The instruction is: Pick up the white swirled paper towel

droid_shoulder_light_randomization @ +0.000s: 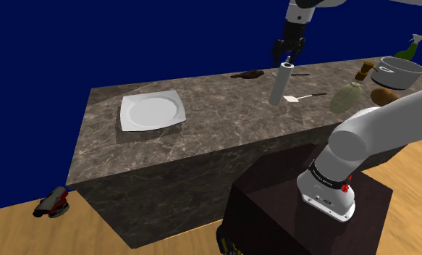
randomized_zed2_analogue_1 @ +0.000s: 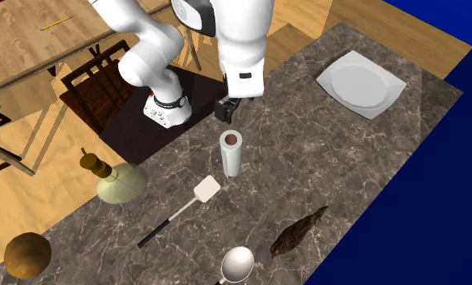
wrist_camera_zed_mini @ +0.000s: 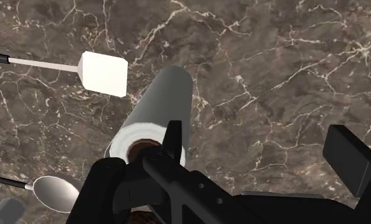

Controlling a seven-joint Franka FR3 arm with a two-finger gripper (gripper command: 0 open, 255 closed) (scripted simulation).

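The gripper (droid_shoulder_light_randomization: 289,58) is held spread just above the upright paper towel (droid_shoulder_light_randomization: 281,85) on the bench (droid_shoulder_light_randomization: 224,123); a spatula (randomized_zed2_analogue_1: 206,190) is laid nearby.

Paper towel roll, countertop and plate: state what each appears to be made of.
Paper towel roll: plain white matte sides, likely paper, around a brown core that looks like cardboard. Countertop: dark brown with pale veins, marble-like stone, faint sheen. Plate: smooth glossy white, possibly ceramic; cannot tell for sure.
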